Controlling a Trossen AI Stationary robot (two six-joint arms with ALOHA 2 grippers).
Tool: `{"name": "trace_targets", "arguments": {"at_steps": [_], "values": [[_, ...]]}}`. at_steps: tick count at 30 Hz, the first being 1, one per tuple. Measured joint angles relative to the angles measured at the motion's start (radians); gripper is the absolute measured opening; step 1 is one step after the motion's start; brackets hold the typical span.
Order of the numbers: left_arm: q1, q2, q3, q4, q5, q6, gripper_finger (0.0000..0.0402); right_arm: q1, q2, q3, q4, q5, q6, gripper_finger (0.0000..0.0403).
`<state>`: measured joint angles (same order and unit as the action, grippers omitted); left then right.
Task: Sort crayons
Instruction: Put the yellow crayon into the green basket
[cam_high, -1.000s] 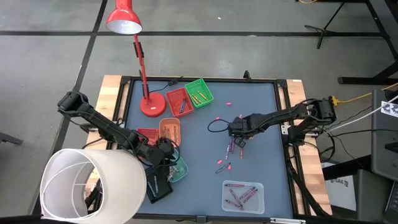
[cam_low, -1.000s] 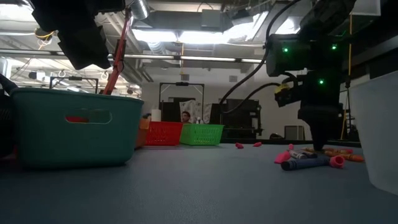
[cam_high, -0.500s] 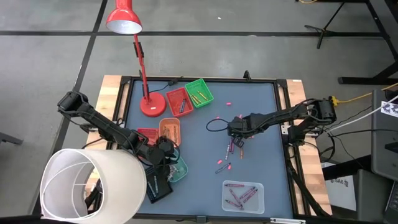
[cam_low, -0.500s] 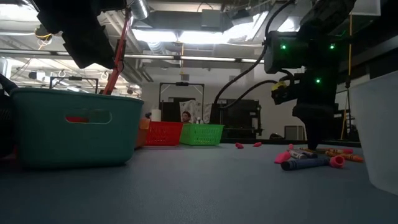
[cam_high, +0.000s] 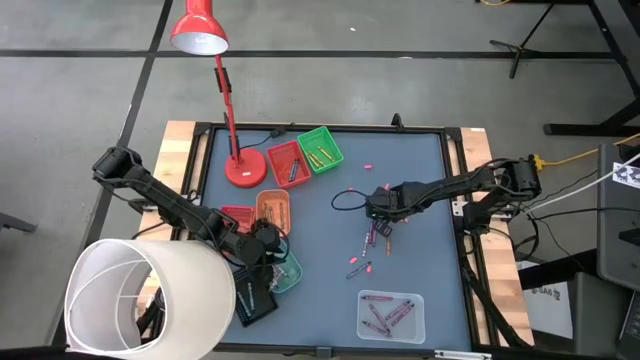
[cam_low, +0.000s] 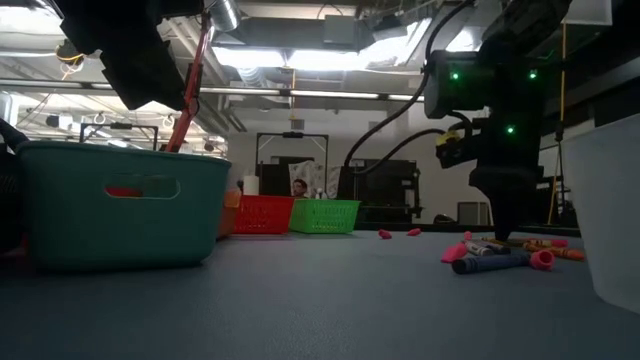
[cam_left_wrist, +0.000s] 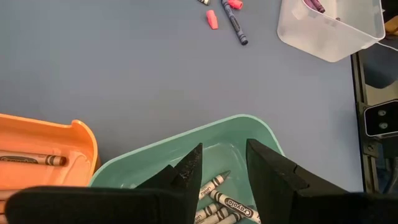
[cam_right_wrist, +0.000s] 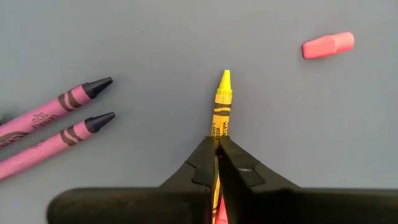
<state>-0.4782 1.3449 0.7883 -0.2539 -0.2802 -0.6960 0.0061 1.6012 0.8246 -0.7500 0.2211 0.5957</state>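
Note:
Loose crayons (cam_high: 366, 246) lie in a small heap on the blue-grey mat, right of centre. My right gripper (cam_high: 381, 226) stands over the heap's far end, pointing steeply down, shut empty over a yellow crayon (cam_right_wrist: 221, 102). Two pink-purple crayons (cam_right_wrist: 61, 99) and a pink stub (cam_right_wrist: 328, 45) lie flat on the mat beside it. My left gripper (cam_left_wrist: 221, 169) hangs open above the teal tray (cam_left_wrist: 186, 144), which holds several crayons (cam_left_wrist: 225, 200). In the high view it is at the near left (cam_high: 268, 252). My right gripper holds its two closed fingertips over the yellow crayon's wrapped shaft (cam_right_wrist: 218, 132), coming from above. The crayon's pointed end (cam_right_wrist: 224, 78) sticks out ahead of the fingers; its other end is hidden beneath them. It lies on the mat.
Red (cam_high: 288, 163) and green (cam_high: 320, 149) trays stand at the far side beside a red desk lamp's base (cam_high: 244, 170). An orange tray (cam_high: 273, 208) sits beside the teal one, and a clear tray (cam_high: 391, 313) with purple crayons is near the front. A big white cylinder (cam_high: 150, 300) covers the near left corner.

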Motion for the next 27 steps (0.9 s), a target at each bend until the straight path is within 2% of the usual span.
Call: {"name": "trace_targets", "arguments": {"at_steps": [10, 13, 17, 22, 27], "values": [[0.000, 0.000, 0.000, 0.000, 0.000, 0.000, 0.0108, 0.000, 0.001, -0.002, 0.005, -0.013, 0.001, 0.0087], [0.000, 0.000, 0.000, 0.000, 0.000, 0.000, 0.0108, 0.000, 0.001, -0.002, 0.004, -0.012, -0.001, 0.0097], [0.000, 0.000, 0.000, 0.000, 0.000, 0.000, 0.0108, 0.000, 0.001, -0.002, 0.002, -0.018, -0.005, 0.0091], [0.000, 0.000, 0.000, 0.000, 0.000, 0.000, 0.0108, 0.000, 0.001, -0.002, 0.002, -0.086, -0.066, 0.0059], [0.000, 0.000, 0.000, 0.000, 0.000, 0.000, 0.0108, 0.000, 0.001, -0.002, 0.001, -0.101, -0.081, 0.0029]]}}
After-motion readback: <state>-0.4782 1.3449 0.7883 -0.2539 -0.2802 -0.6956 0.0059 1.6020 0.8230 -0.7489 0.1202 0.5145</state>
